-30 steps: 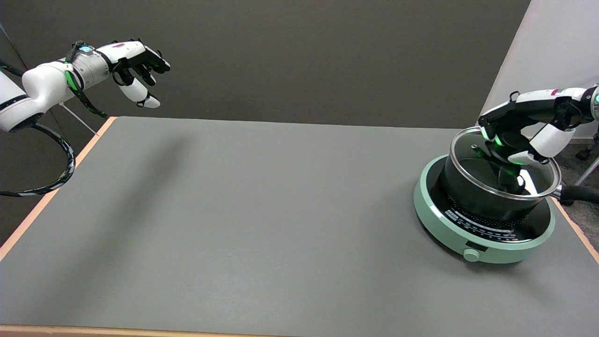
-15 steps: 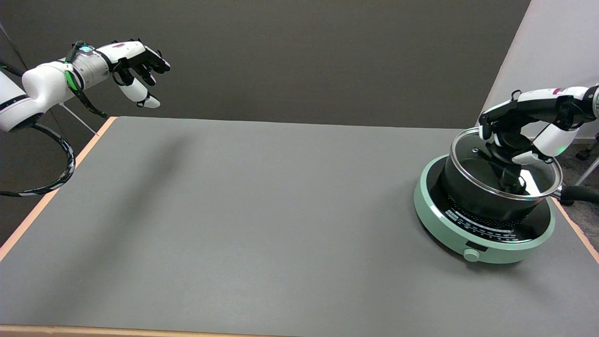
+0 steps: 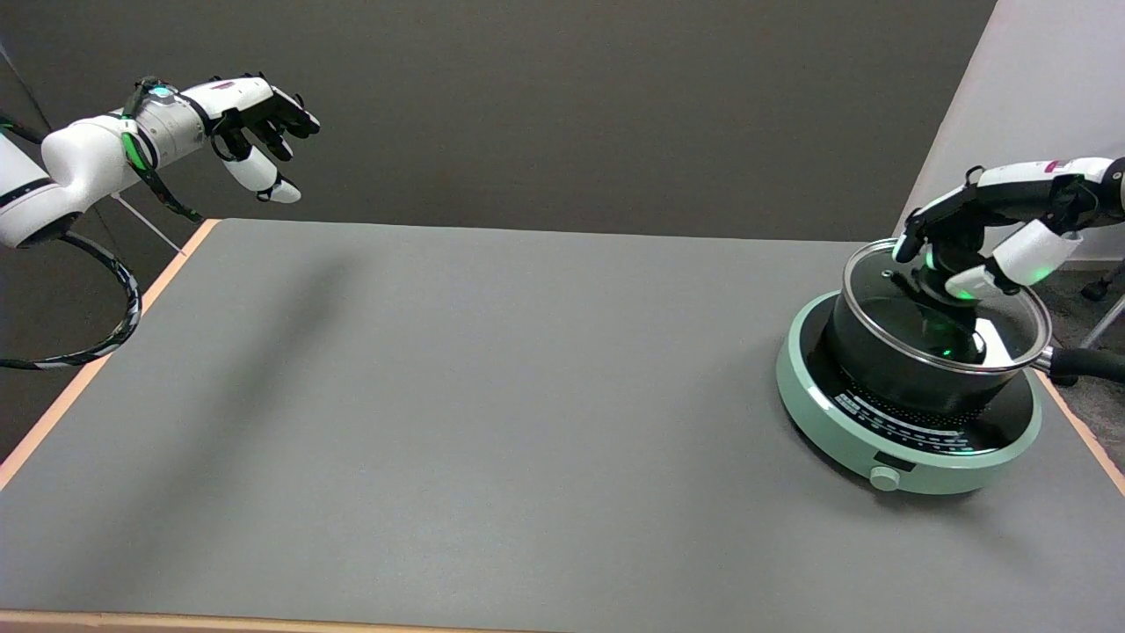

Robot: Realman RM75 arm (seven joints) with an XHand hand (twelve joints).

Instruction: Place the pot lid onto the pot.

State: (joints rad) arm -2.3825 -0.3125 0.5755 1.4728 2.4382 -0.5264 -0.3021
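A black pot (image 3: 905, 369) stands on the round green hotplate (image 3: 844, 440) at the table's right edge. The glass pot lid (image 3: 896, 308), with its metal rim, lies flat on the pot's mouth. My right hand (image 3: 976, 237) hovers just over the lid's middle. Its fingers are spread and curve down on either side of the dark knob (image 3: 930, 281). The fingertips do not visibly press on the knob. Part of the knob is hidden behind the fingers.
The pot's black handle (image 3: 1090, 362) sticks out to the right past the table edge. The hotplate has a dial (image 3: 884, 478) at its front. The idle left hand (image 3: 259, 132) hangs in the air at the upper left. A white wall panel stands behind the pot.
My right hand has stayed over the lid and its fingers have loosened from the knob. The lid stays seated on the pot.
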